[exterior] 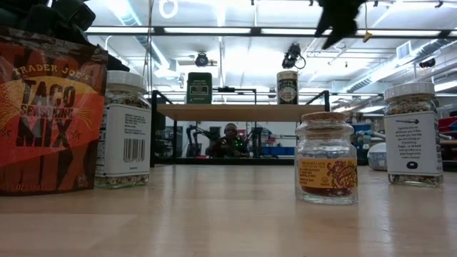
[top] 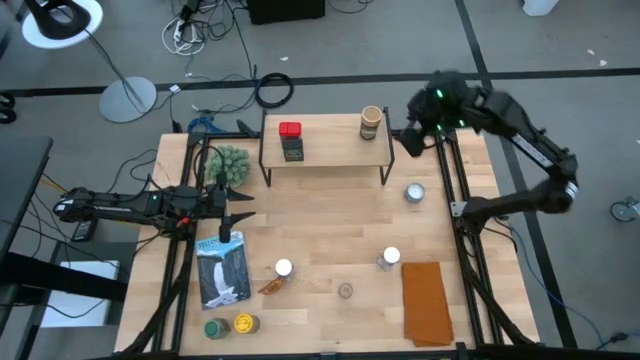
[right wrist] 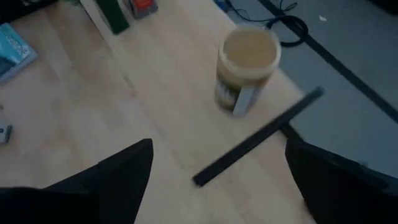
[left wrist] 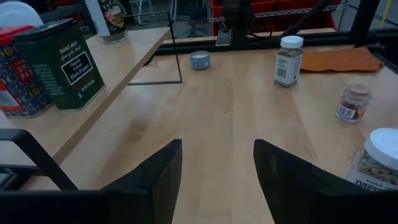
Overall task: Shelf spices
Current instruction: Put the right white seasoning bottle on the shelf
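Note:
The shelf (top: 330, 142) stands at the table's far middle. On its wooden top stand a red tin (top: 290, 129), a dark green tin (top: 293, 150) and a beige-lidded jar (top: 371, 122). More spices stand on the table: two white-lidded jars (top: 284, 268) (top: 390, 258), a small cork-topped jar (exterior: 327, 158), a green-lidded (top: 214, 327) and a yellow-lidded jar (top: 243, 323), and a taco seasoning packet (exterior: 43, 107). My right gripper (right wrist: 217, 180) hangs open above the shelf's right end, near the beige-lidded jar (right wrist: 247, 59), touching nothing. My left gripper (left wrist: 217, 174) waits open at the table's left.
A round silvery tin (top: 415, 193) sits right of the shelf. An orange cloth (top: 427, 300) lies at the near right. A fuzzy green plant ball (top: 230, 163) sits left of the shelf. A flat blue-and-white packet (top: 222, 270) lies at the near left.

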Available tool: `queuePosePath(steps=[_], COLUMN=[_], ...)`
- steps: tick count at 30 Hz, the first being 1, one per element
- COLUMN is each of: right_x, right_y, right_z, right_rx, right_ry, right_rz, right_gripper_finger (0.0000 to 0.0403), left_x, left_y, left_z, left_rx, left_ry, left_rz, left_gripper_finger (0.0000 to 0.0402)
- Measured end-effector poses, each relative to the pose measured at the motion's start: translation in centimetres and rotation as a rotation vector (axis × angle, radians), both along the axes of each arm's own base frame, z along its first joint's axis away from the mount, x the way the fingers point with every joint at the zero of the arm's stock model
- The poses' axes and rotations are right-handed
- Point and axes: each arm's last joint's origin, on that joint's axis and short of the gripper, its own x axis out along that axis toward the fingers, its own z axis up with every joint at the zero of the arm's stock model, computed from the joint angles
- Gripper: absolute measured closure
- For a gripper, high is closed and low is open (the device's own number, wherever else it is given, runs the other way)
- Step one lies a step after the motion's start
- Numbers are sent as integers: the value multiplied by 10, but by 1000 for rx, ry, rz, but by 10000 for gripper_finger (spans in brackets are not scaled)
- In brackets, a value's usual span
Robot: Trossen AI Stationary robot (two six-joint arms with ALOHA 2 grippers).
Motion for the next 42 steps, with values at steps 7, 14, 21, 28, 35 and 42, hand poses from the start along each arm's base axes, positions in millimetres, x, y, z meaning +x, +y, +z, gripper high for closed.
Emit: queuePosePath(steps=[7,14,21,28,35,42], right_x=[-27,-27,-8,22,53,83], right_y=[45,60,53,61,104,144], right_z=[-71,-136,-175,-184,-198,-193], right_rx=[71,160,142,36,-98,-184], right_ry=[-150,-373,-563,-601,-550,-493], right_rz=[-25,-64,-65,57,159,226], right_gripper_finger=[38,39,39,45,55,55], left_x=[0,0,-1,-1,-1,-1], left_y=[0,-1,-1,-1,-1,-1], left_z=[0,1,-4,-4,-4,-4], left_rx=[3,-9,-63,-61,-60,-60], left_ry=[-4,-9,33,39,38,37], left_rz=[-1,-20,-34,-34,-35,-35], left_gripper_finger=[198,198,198,198,198,198])
